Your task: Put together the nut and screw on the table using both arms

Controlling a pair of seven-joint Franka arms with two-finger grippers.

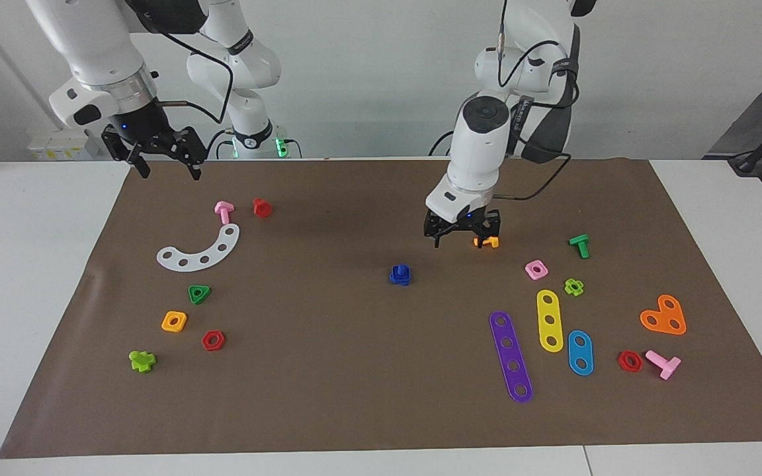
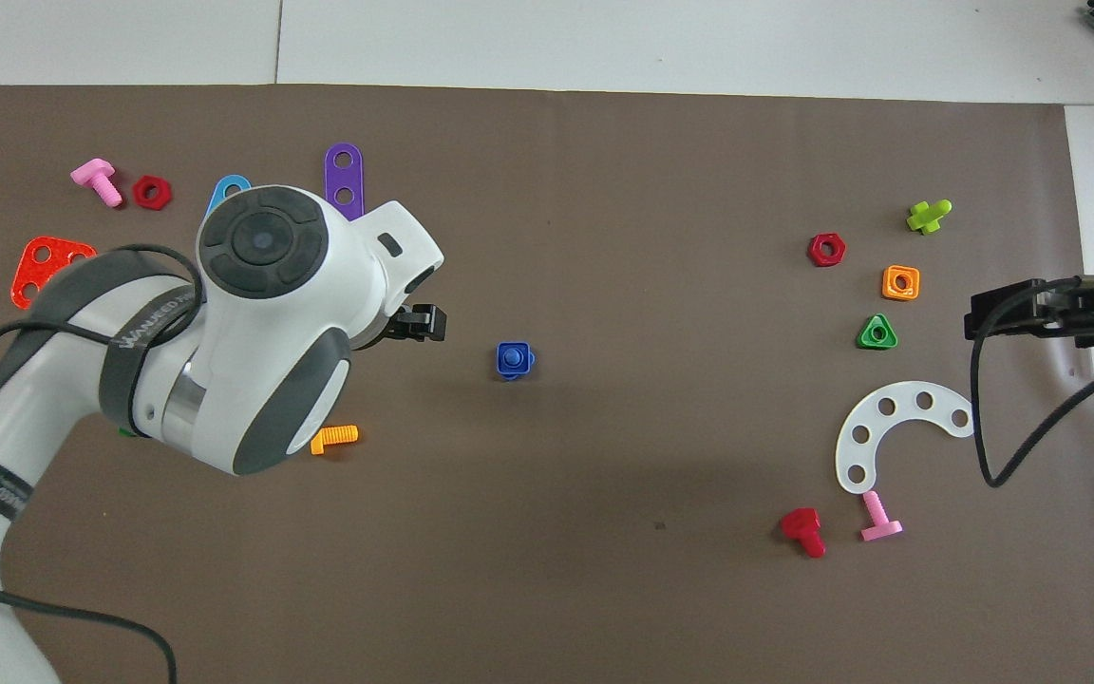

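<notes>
The dark blue nut [image 1: 397, 278] [image 2: 502, 349] and screw [image 1: 402, 269] [image 2: 513, 358] stand joined as one small piece near the middle of the brown mat on the table [image 1: 328, 383]. Nothing touches them. My left gripper [image 1: 462, 236] hangs open and empty above the mat, between the blue piece and the pink nut, toward the left arm's end from the blue piece. In the overhead view the left arm hides most of this gripper; one black finger [image 2: 417, 323] shows. My right gripper [image 1: 168, 162] [image 2: 976, 315] waits open and empty over the mat's edge at the right arm's end.
A white curved strip [image 1: 201, 250], pink bolt [image 1: 223, 211], red bolt [image 1: 262, 207], green triangle nut [image 1: 199, 293] and orange square nut [image 1: 174, 321] lie at the right arm's end. A purple strip [image 1: 510, 356], yellow strip [image 1: 550, 320], pink nut [image 1: 536, 269] and green bolt [image 1: 579, 245] lie at the left arm's end.
</notes>
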